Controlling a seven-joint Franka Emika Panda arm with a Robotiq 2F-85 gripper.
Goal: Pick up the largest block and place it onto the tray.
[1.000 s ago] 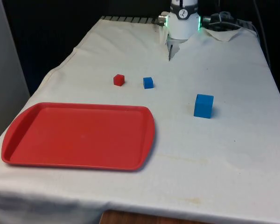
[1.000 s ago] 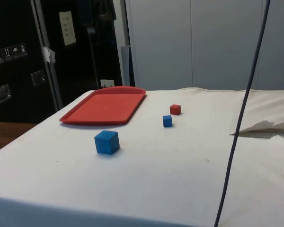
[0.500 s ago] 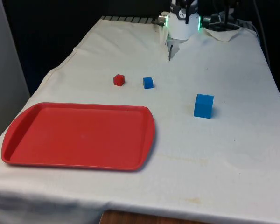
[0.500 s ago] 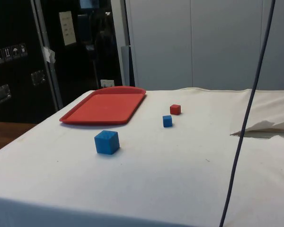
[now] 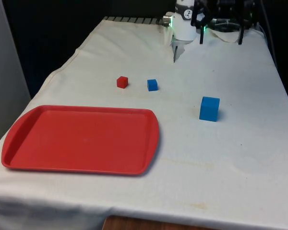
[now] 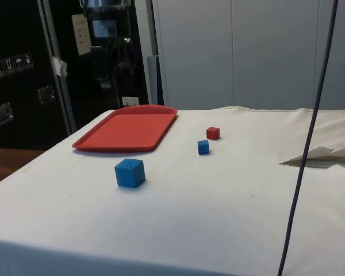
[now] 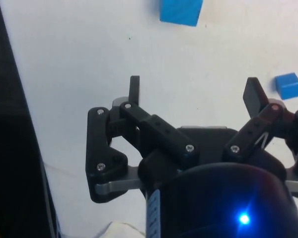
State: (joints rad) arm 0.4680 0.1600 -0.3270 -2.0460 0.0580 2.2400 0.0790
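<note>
approach is the step in hand: gripper (image 7: 193, 91), fingers spread apart and holding nothing, hangs high at the table's far end. large blue block (image 5: 209, 108) sits alone on the cloth, apart from the red tray (image 5: 81, 139); centre over it squarely before descending, ignoring the small blue block (image 5: 152, 85) and small red block (image 5: 122, 82).

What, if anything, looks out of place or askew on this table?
Nothing stands out. The tray is empty and flat; the big blue block, small blue block and red block sit apart on the cloth.
</note>
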